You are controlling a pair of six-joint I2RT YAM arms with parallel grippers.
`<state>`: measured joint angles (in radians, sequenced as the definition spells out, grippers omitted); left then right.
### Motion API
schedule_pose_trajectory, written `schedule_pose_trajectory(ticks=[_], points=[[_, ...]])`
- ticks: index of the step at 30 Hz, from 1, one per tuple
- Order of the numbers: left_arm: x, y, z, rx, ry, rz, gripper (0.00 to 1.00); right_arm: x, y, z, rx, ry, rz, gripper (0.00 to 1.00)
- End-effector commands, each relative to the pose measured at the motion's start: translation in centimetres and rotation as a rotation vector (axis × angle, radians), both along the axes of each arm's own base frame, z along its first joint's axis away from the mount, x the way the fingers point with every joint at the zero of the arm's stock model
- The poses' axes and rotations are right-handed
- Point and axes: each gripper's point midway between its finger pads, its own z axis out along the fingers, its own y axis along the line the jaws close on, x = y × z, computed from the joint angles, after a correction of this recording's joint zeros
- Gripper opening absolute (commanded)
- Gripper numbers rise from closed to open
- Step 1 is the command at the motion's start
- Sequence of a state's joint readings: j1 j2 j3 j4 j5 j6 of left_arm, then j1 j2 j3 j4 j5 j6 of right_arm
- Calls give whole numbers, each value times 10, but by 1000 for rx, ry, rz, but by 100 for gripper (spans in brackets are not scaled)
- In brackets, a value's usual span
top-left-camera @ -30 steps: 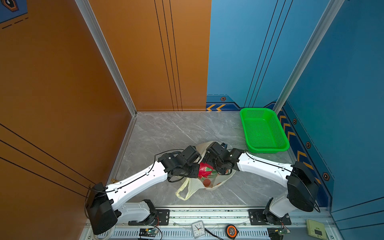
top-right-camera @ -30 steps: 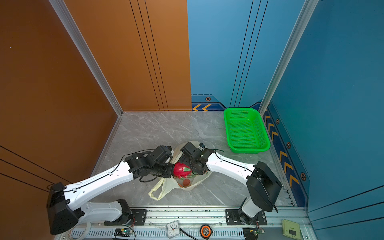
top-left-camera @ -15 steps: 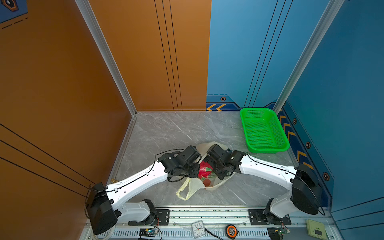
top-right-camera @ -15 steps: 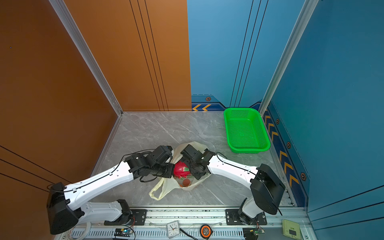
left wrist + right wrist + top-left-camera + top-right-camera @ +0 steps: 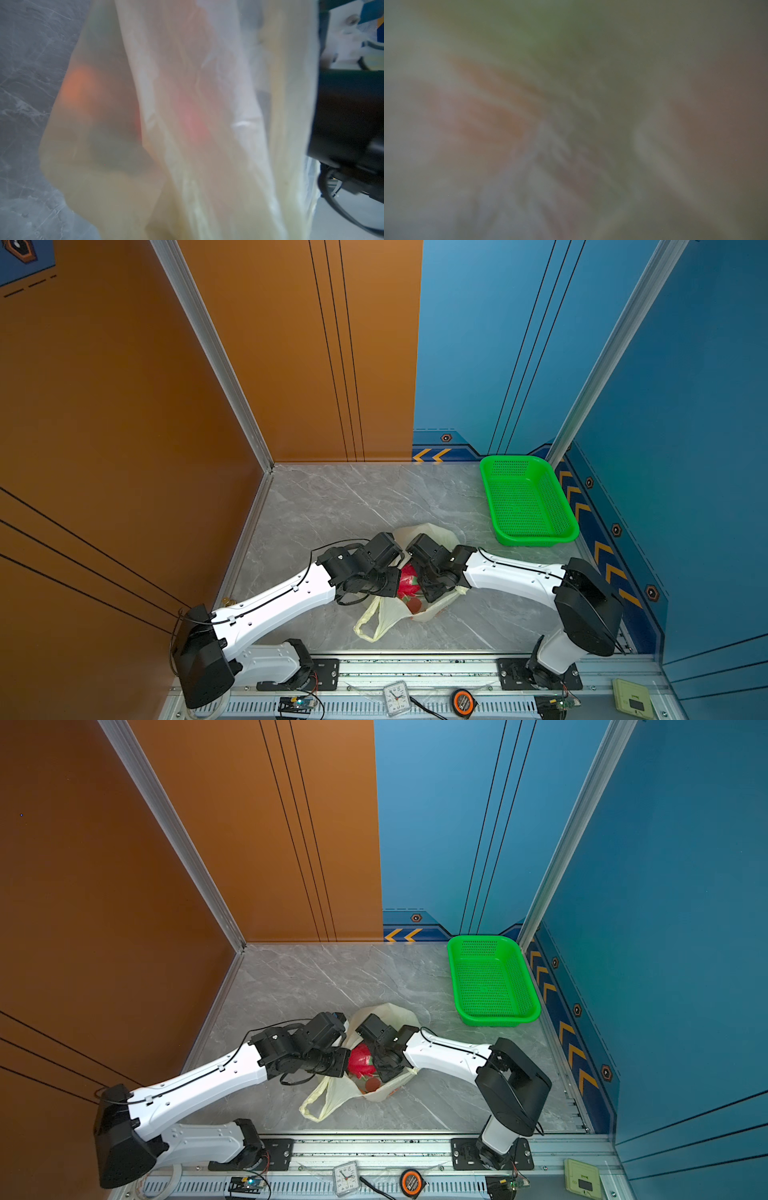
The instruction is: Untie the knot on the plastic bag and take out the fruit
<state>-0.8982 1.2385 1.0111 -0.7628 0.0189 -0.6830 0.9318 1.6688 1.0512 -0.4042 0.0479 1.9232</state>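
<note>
Lying on the table (image 5: 353,506), the plastic bag (image 5: 432,531) shows red fruit (image 5: 407,584).

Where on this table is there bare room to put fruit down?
Bare marble stretches beyond the plastic bag, left of the green basket; a smaller patch lies between bag and front rail, beside the right arm. Crowded around the bag, where both arms meet.
</note>
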Motion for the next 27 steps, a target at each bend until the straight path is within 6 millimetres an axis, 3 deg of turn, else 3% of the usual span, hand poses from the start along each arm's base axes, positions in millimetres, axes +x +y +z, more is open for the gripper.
schedule_pose_trajectory(ticks=[1,5,8,20,27], points=[[-1,-3,5,-11,-12,4,0,0,4,-22,13,38,-51,100],[-1,-2,6,-13,-15,8,0,3,8,-43,24,52,-76,99],[-1,0,6,-13,-19,10,0,5,5,-45,19,37,-76,85],[-6,8,-2,-6,0,10,0,9,-11,-19,8,-50,-53,27],[-6,8,-6,5,4,0,0,15,-18,11,-46,-121,22,18]])
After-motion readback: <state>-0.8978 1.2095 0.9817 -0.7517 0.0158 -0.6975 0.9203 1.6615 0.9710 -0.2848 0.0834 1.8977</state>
